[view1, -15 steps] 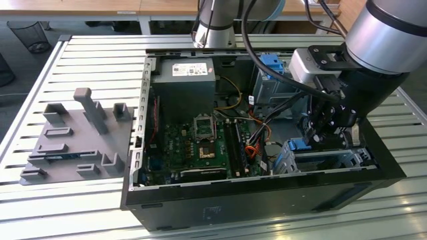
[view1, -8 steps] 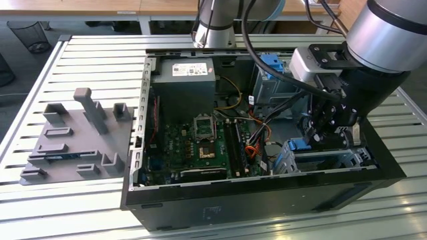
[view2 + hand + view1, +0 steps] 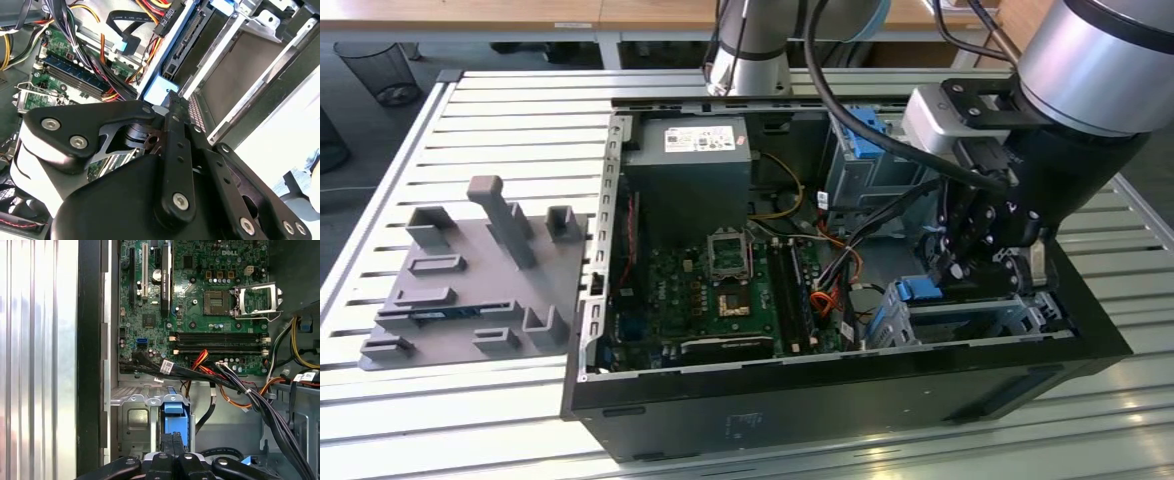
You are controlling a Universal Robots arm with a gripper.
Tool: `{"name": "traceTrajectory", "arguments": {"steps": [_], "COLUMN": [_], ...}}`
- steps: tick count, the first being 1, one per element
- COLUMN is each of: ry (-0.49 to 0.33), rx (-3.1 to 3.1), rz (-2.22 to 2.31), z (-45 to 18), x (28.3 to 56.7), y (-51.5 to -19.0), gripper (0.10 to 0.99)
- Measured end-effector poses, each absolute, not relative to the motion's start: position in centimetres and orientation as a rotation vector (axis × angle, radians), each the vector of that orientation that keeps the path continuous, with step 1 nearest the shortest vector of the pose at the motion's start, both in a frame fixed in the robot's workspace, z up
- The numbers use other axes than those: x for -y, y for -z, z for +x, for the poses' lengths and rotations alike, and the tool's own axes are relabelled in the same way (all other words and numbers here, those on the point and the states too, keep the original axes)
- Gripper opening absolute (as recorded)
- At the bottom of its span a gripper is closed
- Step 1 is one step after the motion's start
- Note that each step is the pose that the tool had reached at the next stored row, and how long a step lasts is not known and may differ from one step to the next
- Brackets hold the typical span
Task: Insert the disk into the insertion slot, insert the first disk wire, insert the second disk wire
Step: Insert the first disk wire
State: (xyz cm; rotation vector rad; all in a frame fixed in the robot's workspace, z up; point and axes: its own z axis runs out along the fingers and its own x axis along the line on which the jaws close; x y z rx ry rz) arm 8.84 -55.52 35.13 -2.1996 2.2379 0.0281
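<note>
Black cables (image 3: 190,372) just beside insertion slot (image 3: 131,422)

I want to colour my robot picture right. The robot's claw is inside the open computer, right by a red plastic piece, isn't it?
Not quite: the plastic piece is bright blue, not red. In the first wrist view the gripper is inside the open computer, right by the blue carrier of the disk.

blue-framed disk (image 3: 176,422), silver insertion slot (image 3: 131,424), black tool (image 3: 172,438)

A green motherboard (image 3: 720,285) lies in the open black case (image 3: 761,400), a grey, perhaps plastic, plate (image 3: 494,280) beside it.
</note>
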Motion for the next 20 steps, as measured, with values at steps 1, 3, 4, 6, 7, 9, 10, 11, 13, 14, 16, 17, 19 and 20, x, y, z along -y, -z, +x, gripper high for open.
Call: {"name": "traceTrajectory", "arguments": {"steps": [1, 3, 4, 6, 7, 9, 10, 11, 13, 14, 16, 17, 19, 20], "ry": [-0.028, -0.028, -0.027, -0.027, -0.027, -0.027, -0.026, -0.024, -0.024, -0.024, -0.024, -0.024, -0.024, -0.024], "rx": [-2.238, -2.238, -2.238, -2.238, -2.238, -2.238, -2.238, -2.237, -2.236, -2.236, -2.236, -2.237, -2.237, -2.237], "rz": [-2.2, -2.2, -2.2, -2.2, -2.2, -2.2, -2.199, -2.199, -2.198, -2.198, -2.198, -2.198, -2.198, -2.198], "z": [8.8, 8.8, 8.8, 8.8, 8.8, 8.8, 8.8, 8.7, 8.7, 8.7, 8.9, 9.2, 9.6, 9.9], "x": [55.5, 55.5, 55.5, 55.5, 55.5, 55.5, 55.5, 55.5, 55.5, 55.5, 55.5, 55.5, 55.5, 55.5], "y": [-35.1, -35.1, -35.2, -35.2, -35.2, -35.2, -35.2, -35.2, -35.2, -35.2, -35.2, -35.2, -35.1, -35.1], "gripper": [0.106, 0.106, 0.106, 0.106, 0.106, 0.106, 0.106, 0.106, 0.106, 0.106, 0.106, 0.106, 0.106, 0.106]}}
